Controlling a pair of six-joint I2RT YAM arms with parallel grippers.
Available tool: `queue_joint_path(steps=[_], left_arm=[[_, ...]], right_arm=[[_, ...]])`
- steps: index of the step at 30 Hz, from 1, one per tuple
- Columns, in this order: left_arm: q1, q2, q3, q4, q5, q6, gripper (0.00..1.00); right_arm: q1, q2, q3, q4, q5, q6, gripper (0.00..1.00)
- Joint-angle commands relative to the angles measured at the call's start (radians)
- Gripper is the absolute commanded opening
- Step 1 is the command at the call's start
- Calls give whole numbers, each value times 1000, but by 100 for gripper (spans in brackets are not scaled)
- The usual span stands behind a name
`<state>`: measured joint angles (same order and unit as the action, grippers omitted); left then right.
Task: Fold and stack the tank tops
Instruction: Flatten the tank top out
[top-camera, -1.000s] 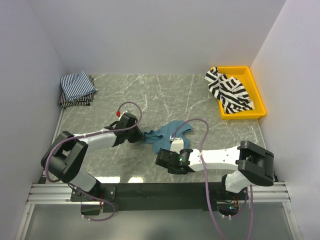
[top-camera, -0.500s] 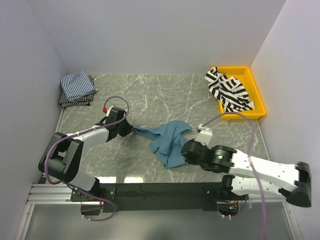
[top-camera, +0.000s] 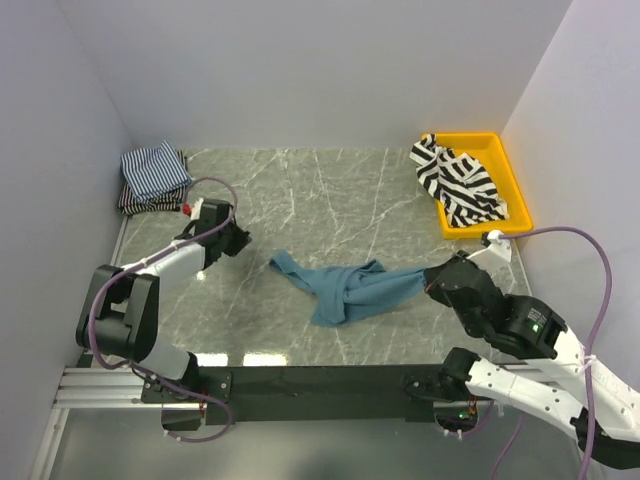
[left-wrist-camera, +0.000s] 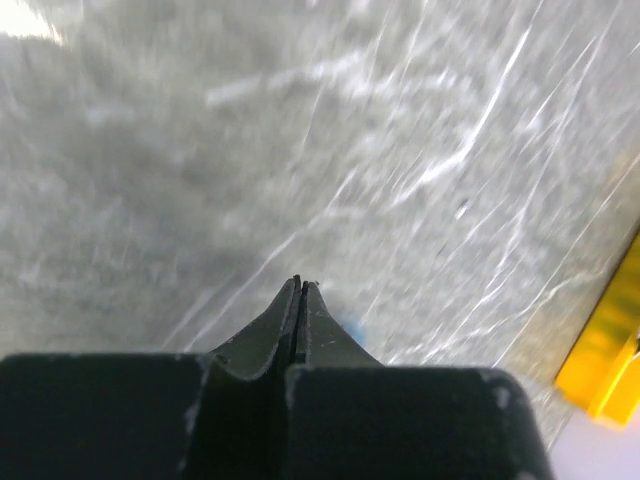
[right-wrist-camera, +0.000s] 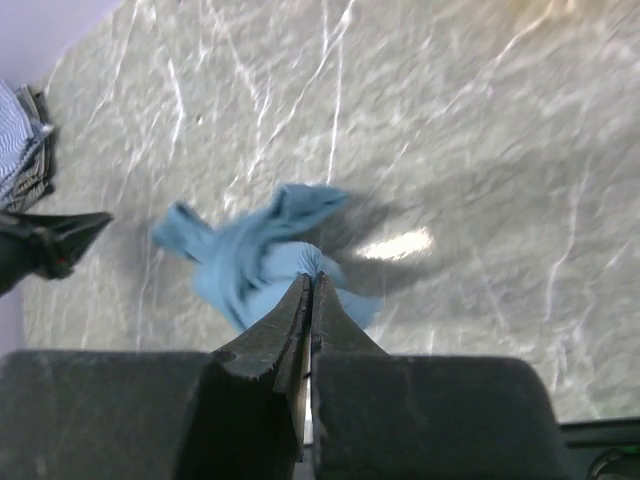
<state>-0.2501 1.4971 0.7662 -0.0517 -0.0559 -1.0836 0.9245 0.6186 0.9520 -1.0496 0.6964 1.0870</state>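
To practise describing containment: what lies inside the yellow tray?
A crumpled black-and-white striped tank top lies in the yellow tray, one end draped over its rim. The tray floor beneath it is covered.

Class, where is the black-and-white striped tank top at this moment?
In the top view, the black-and-white striped tank top lies crumpled in the yellow tray at the far right corner of the table.

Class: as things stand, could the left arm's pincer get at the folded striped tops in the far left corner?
Probably yes. The left pincer is shut on nothing, the folded striped tops lie near it on its own side, and nothing stands between them. It must open first.
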Motion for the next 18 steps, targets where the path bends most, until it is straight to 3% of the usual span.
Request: queue_joint_path(steps=[1, 5, 8, 10, 14, 18], left_arm=[[23, 11, 90, 1, -47, -7, 1], [32, 35, 148, -11, -67, 23, 1], [29, 48, 189, -13, 3, 77, 1], [-7, 22, 136, 35, 40, 97, 7], [-234, -87, 58, 13, 16, 180, 35], [-438, -187, -60, 32, 83, 237, 46]], right_arm=[[-32, 47, 48, 13, 69, -93, 0], [-42, 81, 57, 36, 74, -130, 0], [-59, 92, 44, 71, 74, -162, 0], [-81, 104, 31, 94, 42, -182, 0], [-92, 110, -5, 140, 11, -188, 0], [-99, 112, -18, 155, -5, -194, 0]])
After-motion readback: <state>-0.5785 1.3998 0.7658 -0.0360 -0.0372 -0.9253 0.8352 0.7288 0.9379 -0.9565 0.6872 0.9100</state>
